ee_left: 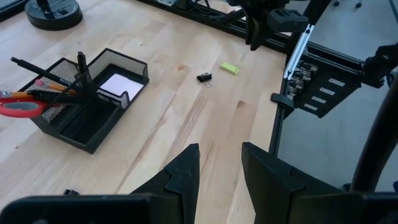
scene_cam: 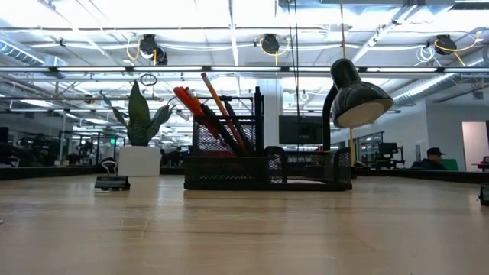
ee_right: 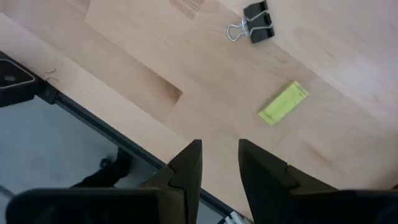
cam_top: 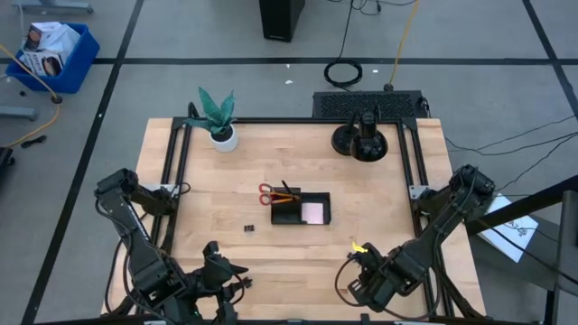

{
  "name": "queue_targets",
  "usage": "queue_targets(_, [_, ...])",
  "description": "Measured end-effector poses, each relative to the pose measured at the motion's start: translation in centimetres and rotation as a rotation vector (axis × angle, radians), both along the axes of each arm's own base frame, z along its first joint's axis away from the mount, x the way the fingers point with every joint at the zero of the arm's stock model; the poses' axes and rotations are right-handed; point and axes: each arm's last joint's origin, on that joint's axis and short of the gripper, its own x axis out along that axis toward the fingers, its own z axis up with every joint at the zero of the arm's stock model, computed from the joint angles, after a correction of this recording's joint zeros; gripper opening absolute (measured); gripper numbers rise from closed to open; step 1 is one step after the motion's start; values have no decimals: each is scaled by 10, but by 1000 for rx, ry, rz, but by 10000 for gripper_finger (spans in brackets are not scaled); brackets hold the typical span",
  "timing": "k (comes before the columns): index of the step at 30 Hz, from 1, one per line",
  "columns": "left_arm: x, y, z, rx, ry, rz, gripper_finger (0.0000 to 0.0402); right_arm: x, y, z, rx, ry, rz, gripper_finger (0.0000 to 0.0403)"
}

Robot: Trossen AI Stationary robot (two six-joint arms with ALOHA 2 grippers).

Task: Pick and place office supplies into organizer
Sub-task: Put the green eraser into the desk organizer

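Note:
The black mesh organizer (cam_top: pixel 300 208) stands mid-table. In it are red-handled scissors (ee_left: pixel 18 106), black pens and orange pencils (scene_cam: pixel 221 107) leaning out, and a pink sticky-note pad (ee_left: pixel 118 85). A small yellow-green piece (ee_right: pixel 283 102) and a black binder clip (ee_right: pixel 258 29) lie flat on the table near the front right. Another tiny binder clip lies left of the organizer. My right gripper (ee_right: pixel 217 165) hovers open, pointing down, just short of the yellow-green piece, nothing between its fingers. My left gripper (ee_left: pixel 219 168) hangs open above the table's near left.
A potted green plant (cam_top: pixel 219 122) stands at the far left. A black desk lamp on a round base (cam_top: pixel 361 140) stands at the far right. A black frame rail (ee_right: pixel 93 121) runs along the table's edge close by my right gripper. Bare wood lies between the organizer and the near edge.

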Motion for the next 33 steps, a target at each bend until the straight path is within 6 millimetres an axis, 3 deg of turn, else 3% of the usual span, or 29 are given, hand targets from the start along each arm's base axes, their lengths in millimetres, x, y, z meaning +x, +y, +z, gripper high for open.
queue_targets(8, [0,0,0,1,0,-1,124,-1,0,-7,30,27,-108,97])
queue_targets(13, [0,0,0,7,1,-5,124,-6,0,-38,123,122,-135,100])
queue_targets(21, [0,0,0,27,0,-12,124,-12,-10,-81,144,126,-208,98])
queue_targets(33, [0,0,0,21,-1,-8,124,-20,-18,-89,80,184,-282,95])
